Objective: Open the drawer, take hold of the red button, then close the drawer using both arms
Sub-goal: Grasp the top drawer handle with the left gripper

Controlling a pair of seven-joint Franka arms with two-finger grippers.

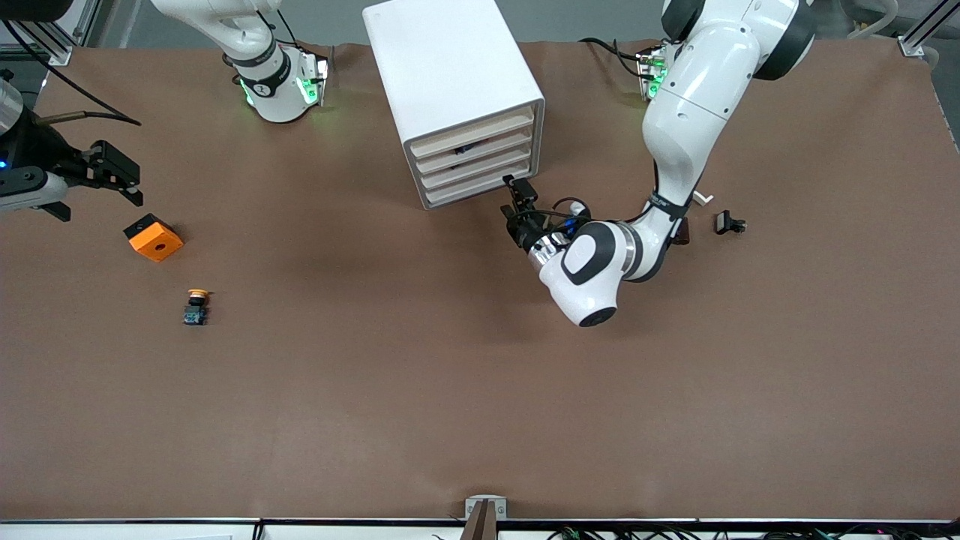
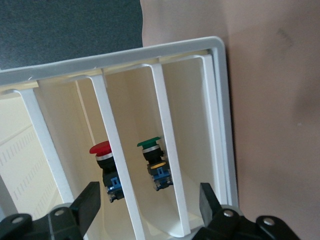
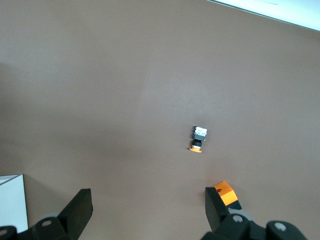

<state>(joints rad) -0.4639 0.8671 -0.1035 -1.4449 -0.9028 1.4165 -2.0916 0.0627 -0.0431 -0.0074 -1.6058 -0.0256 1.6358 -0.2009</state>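
The white cabinet (image 1: 450,67) stands mid-table, its four beige-edged drawer fronts (image 1: 472,161) all flush. My left gripper (image 1: 514,196) is at the lowest fronts, at the cabinet's corner toward the left arm's end. In the left wrist view it (image 2: 149,205) is open, its fingers (image 2: 90,200) straddling two front bars (image 2: 170,150). The red-capped button (image 2: 101,148) shows through a gap between the fronts, inside the cabinet. My right gripper (image 1: 124,180) waits open over the table at the right arm's end, above the orange block; it (image 3: 148,210) holds nothing.
A green-capped switch (image 2: 150,144) sits in the cabinet one gap over from the red one. An orange block with a hole (image 1: 154,238) (image 3: 226,194) and a yellow-capped switch (image 1: 196,306) (image 3: 198,140) lie at the right arm's end. A small black part (image 1: 729,223) lies by the left arm.
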